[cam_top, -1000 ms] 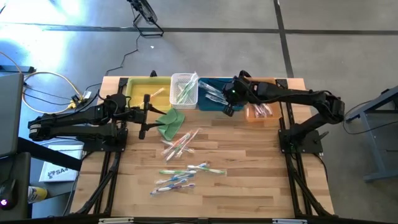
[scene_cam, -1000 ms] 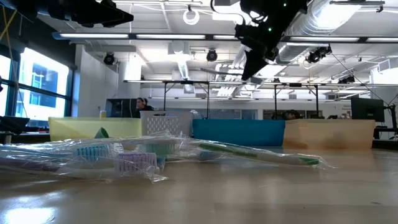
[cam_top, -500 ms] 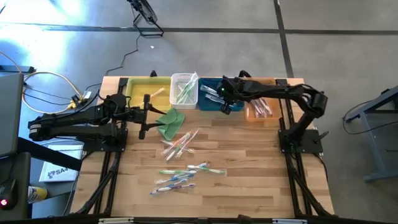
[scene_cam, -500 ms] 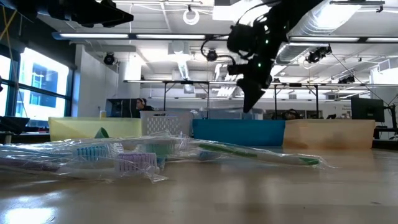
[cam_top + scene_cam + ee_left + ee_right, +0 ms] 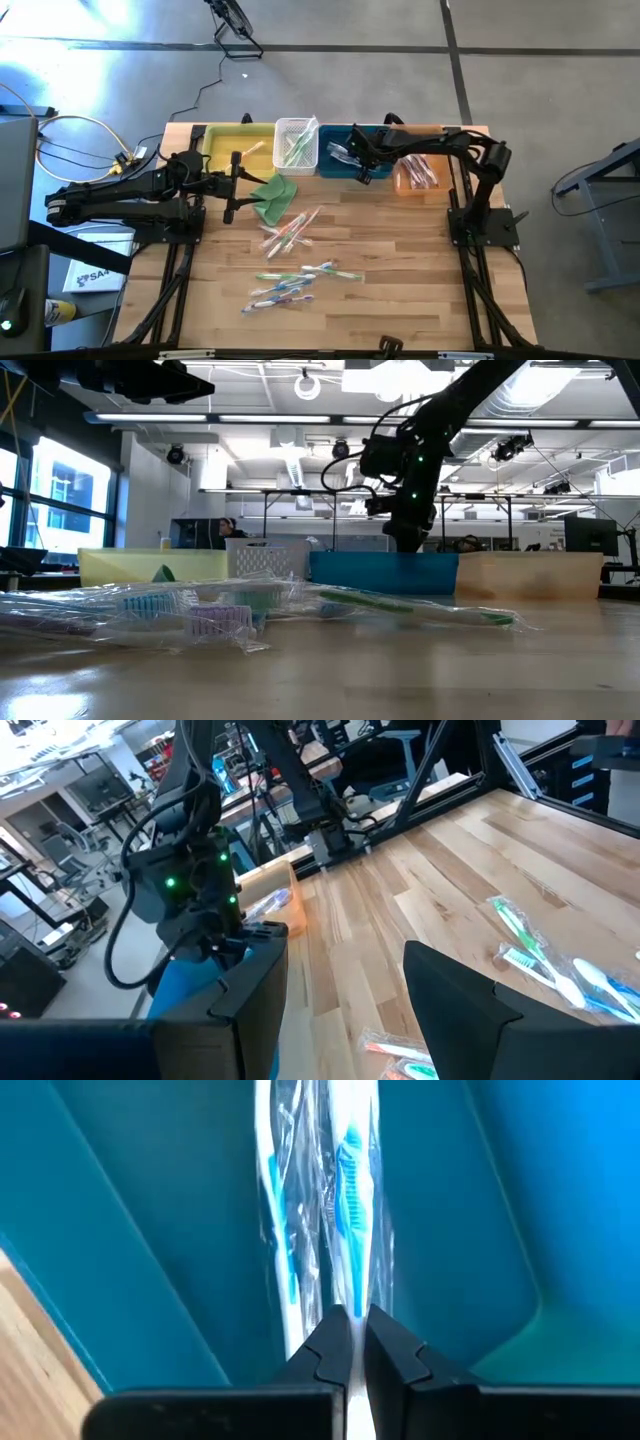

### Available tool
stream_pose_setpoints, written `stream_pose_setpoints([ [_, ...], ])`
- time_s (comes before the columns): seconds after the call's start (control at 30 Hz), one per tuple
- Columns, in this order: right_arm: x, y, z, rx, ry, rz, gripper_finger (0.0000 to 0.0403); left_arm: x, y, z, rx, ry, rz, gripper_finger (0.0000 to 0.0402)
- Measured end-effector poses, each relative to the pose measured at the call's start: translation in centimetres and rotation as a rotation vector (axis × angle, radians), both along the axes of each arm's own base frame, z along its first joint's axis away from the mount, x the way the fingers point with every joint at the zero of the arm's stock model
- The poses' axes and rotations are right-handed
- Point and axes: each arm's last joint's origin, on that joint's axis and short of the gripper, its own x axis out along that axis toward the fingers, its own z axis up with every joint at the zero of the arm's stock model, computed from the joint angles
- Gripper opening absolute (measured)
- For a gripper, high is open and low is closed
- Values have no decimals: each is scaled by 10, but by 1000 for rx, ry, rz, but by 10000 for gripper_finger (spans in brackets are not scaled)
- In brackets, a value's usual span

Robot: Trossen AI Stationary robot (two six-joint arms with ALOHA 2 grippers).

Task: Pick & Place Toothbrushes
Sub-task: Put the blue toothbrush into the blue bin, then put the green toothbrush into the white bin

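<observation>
right wrist view puts you right over the blue bin (image 5: 150, 1230), with your right gripper (image 5: 352, 1342) pinched on a blue-white wrapped toothbrush (image 5: 350, 1170) whose length hangs down into the bin, beside another blue one already lying there. in the high view the right gripper (image 5: 352, 147) sits over that blue bin (image 5: 345, 165) at the table's far edge, between the white basket (image 5: 296, 142) and the orange bin (image 5: 417, 172).

you look to be at the drop. get the brush low inside the walls before you let go, so the slippery wrapper does not bounce it over the rim, and spread the fingers fully so the film does not cling to a pad. lift straight up afterwards, clear of the bin wall.

your left gripper (image 5: 340, 1000) waits with its fingers spread and empty, near the green cloth (image 5: 273, 197) toward the table's left edge. the remaining toothbrushes (image 5: 292, 252) lie loose in two clusters on the middle of the table (image 5: 400, 270), toward its near edge; more sit in the basket and the orange bin.
</observation>
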Motion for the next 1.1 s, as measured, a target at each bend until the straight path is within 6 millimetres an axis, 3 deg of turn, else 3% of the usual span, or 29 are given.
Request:
stream_pose_setpoints([
  [0.43,3,-1,1,-17,-30,2,87,0,0,0,0,0,0,195],
  [0.63,2,0,7,-41,-16,51,103,0,0,0,0,0,0,195],
  [0.83,0,14,36,-73,-74,85,88,0,0,0,0,1,0,195],
  [1.1,1,51,76,-108,-225,152,64,0,0,0,-1,2,0,195],
])
